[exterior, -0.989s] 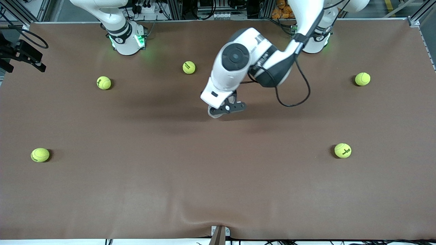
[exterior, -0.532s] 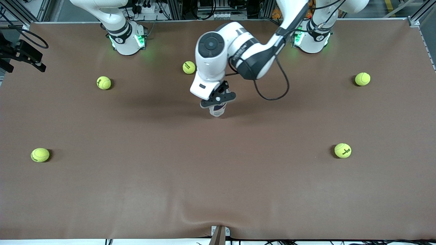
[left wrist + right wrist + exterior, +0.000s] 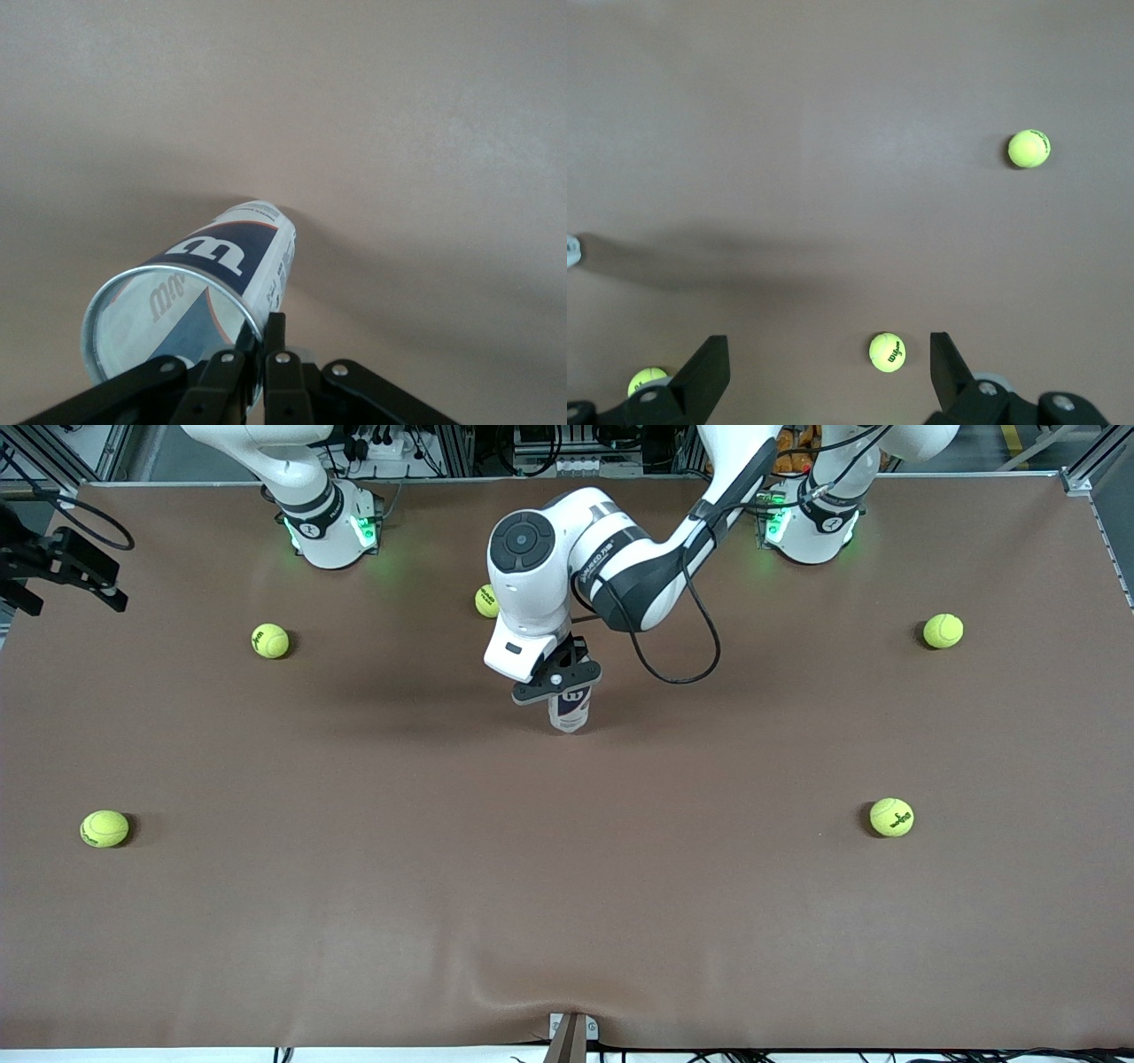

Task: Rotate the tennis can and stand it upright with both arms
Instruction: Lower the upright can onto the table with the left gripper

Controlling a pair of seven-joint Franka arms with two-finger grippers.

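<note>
Uprighting step: left gripper pinches the rim of the tennis can, nearly vertical on the table; right gripper waits, spread; next, settle and release gently.

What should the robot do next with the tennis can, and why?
Probably open the left gripper and lift off. Its fingers are pinched shut on the rim of the tennis can, which looks upright on the table. The right gripper waits open, high over the table.
</note>
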